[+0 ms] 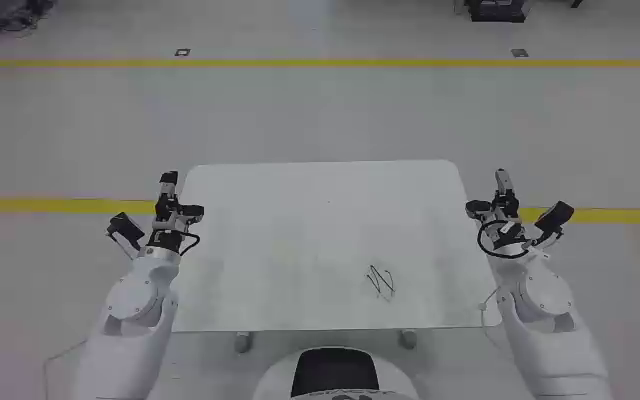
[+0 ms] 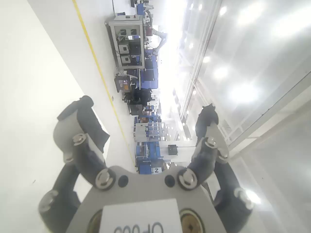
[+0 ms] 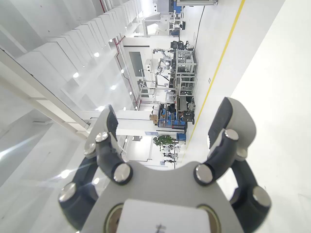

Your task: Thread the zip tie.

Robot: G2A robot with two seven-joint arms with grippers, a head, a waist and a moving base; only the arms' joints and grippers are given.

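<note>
A thin dark zip tie (image 1: 380, 282) lies bent in a zigzag on the white table (image 1: 300, 230), near its front edge and right of the middle. My left gripper (image 1: 167, 180) hangs off the table's left edge and points away from me; in the left wrist view the left gripper (image 2: 145, 110) stands open with nothing between its fingers. My right gripper (image 1: 502, 178) hangs off the table's right edge; in the right wrist view the right gripper (image 3: 167, 115) is open and holds nothing. Both are far from the zip tie.
A yellow floor line (image 1: 60, 205) runs behind the table on both sides. The table's rounded corners and edges lie between the arms. Factory racks and machines (image 2: 128, 44) stand far off in the room.
</note>
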